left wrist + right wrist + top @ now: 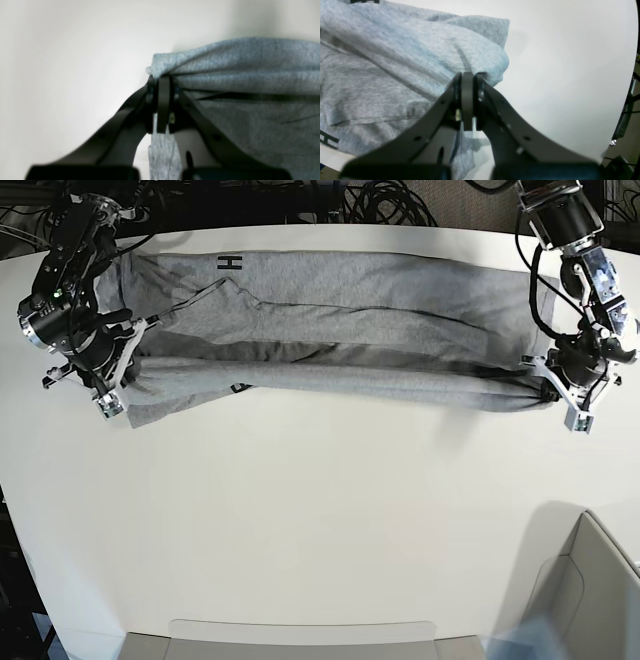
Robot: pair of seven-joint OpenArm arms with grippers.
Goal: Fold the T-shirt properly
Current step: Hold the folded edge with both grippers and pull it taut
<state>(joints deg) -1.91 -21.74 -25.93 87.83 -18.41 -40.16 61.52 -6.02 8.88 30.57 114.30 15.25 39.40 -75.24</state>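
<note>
The heather-grey T-shirt [340, 330] lies stretched across the far half of the white table, a black letter "H" showing near its far left edge. A fold of it is pulled taut between both grippers. My left gripper [543, 386] is shut on the shirt's right end; in the left wrist view [162, 77] the cloth [250, 82] bunches at its tips. My right gripper [135, 352] is shut on the left end; the right wrist view [468, 75] shows the fabric [395, 62] pinched between its fingers.
The white table [320, 510] runs toward the near edge. A light box [590, 600] stands at the near right corner and a tray edge [300, 635] at the front. Cables lie beyond the far edge.
</note>
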